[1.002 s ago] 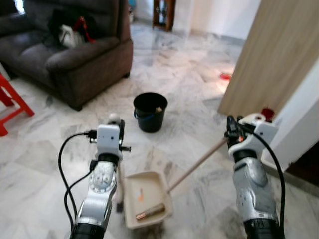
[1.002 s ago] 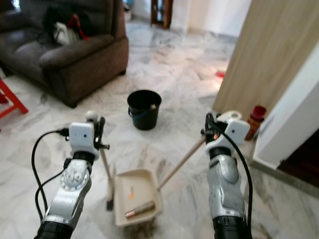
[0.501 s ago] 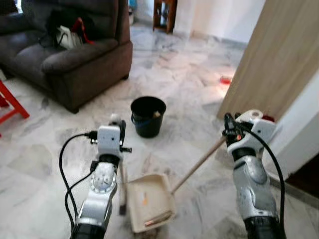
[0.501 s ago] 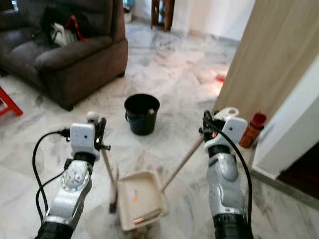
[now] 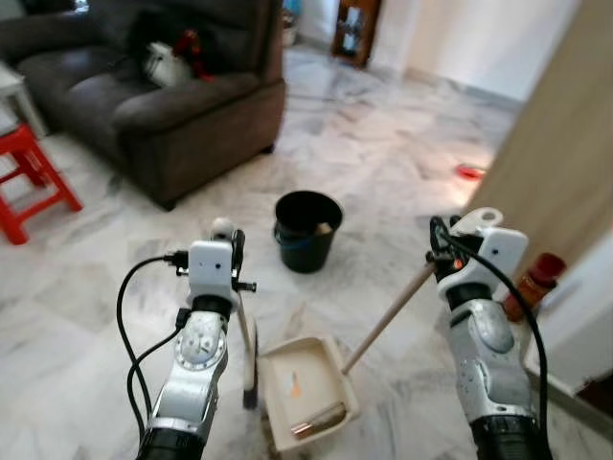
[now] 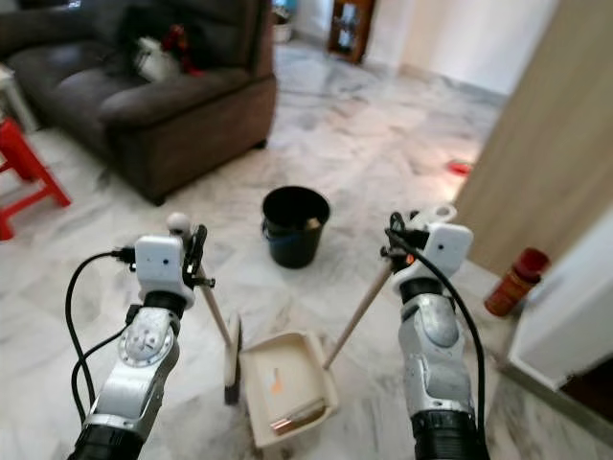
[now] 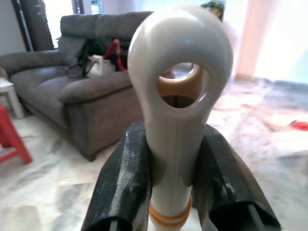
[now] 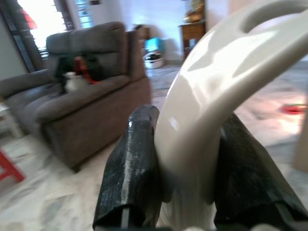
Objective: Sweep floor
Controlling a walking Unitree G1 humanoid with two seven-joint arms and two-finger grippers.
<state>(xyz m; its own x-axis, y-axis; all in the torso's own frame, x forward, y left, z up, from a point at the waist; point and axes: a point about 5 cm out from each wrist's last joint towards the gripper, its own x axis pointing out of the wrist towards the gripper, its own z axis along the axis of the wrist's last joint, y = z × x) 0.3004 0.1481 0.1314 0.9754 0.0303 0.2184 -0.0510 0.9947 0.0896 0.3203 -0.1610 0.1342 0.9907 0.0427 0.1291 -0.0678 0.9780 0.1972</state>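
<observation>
Bright daylight; glare on the marble floor [image 5: 402,163]. Slight overall softness. Wrist-view backgrounds are out of focus.

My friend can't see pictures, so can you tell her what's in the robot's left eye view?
The robot's left gripper is shut on a short broom with a cream handle. Its right gripper is shut on the long handle of a cream plastic dustpan holding litter on the marble floor. Ahead stand a black bucket and a dark grey sofa.

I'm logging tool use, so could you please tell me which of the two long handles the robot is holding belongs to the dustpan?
The handle in the right gripper: its wooden pole slants down to the cream dustpan. The left gripper holds the broom handle instead.
</observation>
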